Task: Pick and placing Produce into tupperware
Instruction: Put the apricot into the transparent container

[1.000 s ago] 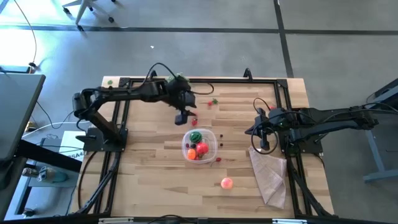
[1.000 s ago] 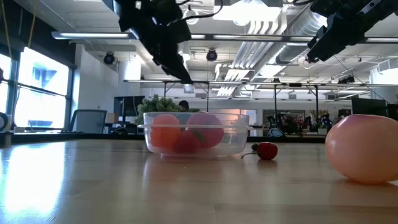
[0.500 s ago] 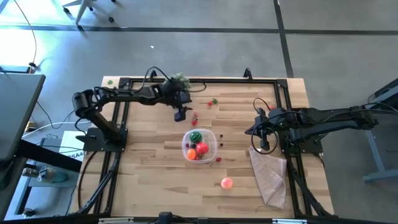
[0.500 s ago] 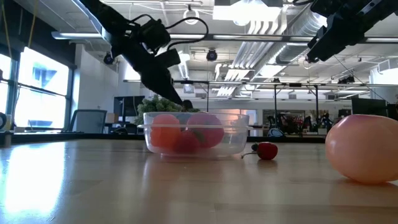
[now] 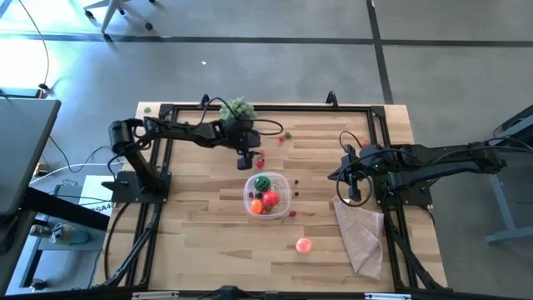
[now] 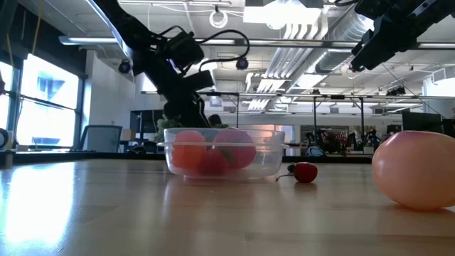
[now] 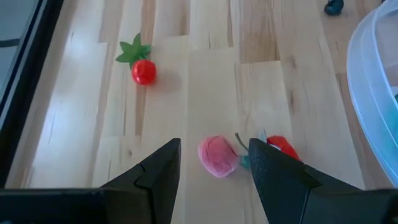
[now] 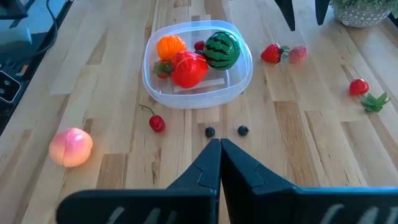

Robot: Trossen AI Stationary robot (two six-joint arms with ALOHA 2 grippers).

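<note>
**Left jaws come down over a small pink fruit**

The left gripper (image 7: 214,165) hangs low over the counter (image 5: 208,217), just behind the tub. Its jaws are partly open and hold nothing. A small pink fruit (image 7: 217,155) lies right between the two fingers, touching a red strawberry (image 7: 283,147) beside it. A little red tomato (image 7: 143,71) with a green leaf lies further off.

The pink fruit looks light, smooth and hard, so it may slip or roll. I think the best hold is across its round middle, keeping clear of the strawberry.

The tub (image 5: 267,195) sits in the middle of the counter. In it are a striped green melon (image 8: 222,50), an orange piece (image 8: 170,46) and a big red piece (image 8: 188,70).

A cherry (image 8: 156,123) and a pink peach (image 8: 71,147) lie outside the tub.

The right gripper (image 8: 219,152) waits at the right side, jaws closed and empty.
</note>
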